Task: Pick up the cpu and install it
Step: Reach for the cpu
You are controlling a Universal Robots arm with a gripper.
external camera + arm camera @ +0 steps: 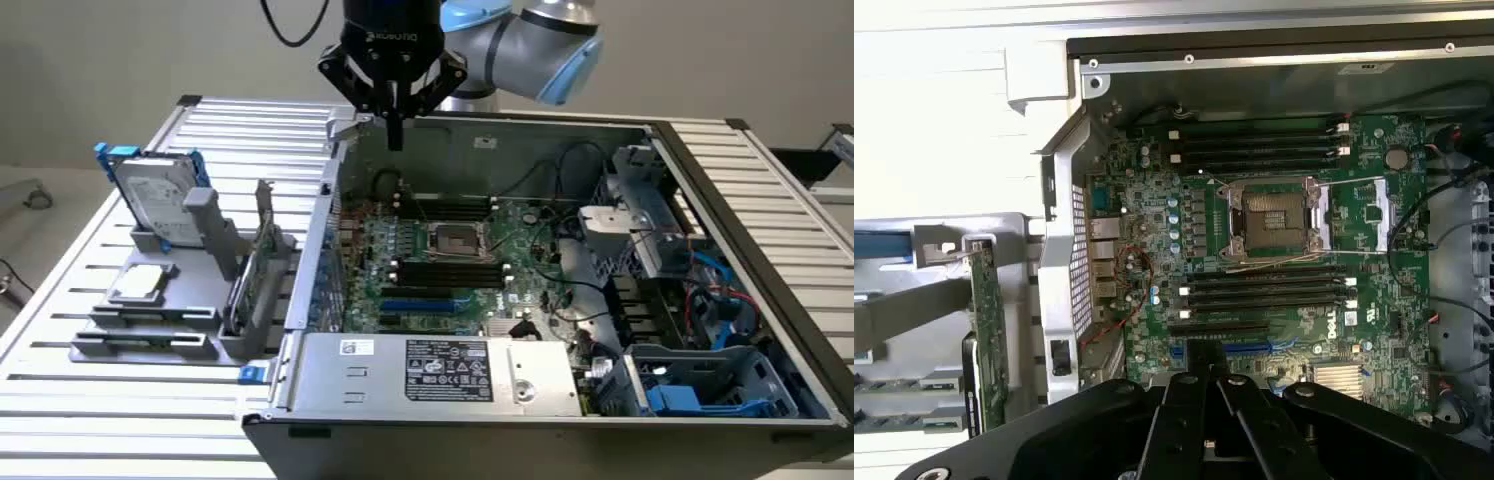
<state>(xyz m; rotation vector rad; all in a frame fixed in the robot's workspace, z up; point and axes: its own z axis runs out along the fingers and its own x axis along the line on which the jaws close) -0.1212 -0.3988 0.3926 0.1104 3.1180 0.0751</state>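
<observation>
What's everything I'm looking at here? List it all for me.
cpu: one, silvery-grey, flat on the holder
hard drive: one, silver in blue bracket, upright on the holder
circuit card: one, green, on edge in the holder
holder: one, grey, on the table at the exterior view's left
table: one, silver slats, under everything
computer case: one, grey, open, mid-table
motherboard: one, green, inside the case
socket: one, metal-framed, mid-motherboard
power supply: one, silver, case's near edge
arm: one, grey and light blue, over the case's far side
fingers: one pair, black, shut, above the case
</observation>
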